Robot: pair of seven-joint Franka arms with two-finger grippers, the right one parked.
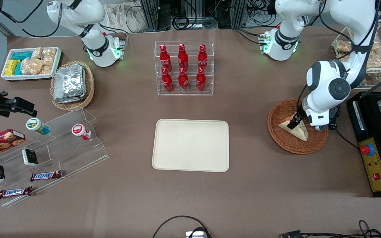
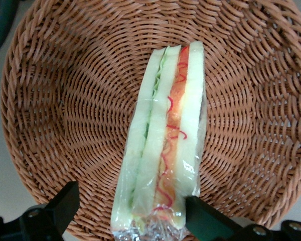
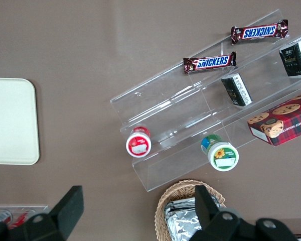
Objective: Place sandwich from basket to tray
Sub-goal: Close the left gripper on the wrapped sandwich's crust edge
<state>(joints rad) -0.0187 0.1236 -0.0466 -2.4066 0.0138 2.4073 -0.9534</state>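
The fingers (image 2: 208, 221) of the left gripper (image 1: 297, 121) were seen spread apart on either side of the sandwich (image 1: 295, 129), not yet closed on it, with the sandwich lying wrapped in clear film inside the reddish-brown basket (image 1: 278, 115) toward the working arm's end of the brown table (image 1: 260, 191). The cream tray (image 1: 191, 145) was set flat at the middle of the table, well apart from the basket, and nearer to the front camera than a clear rack of red bottles (image 1: 184, 67).
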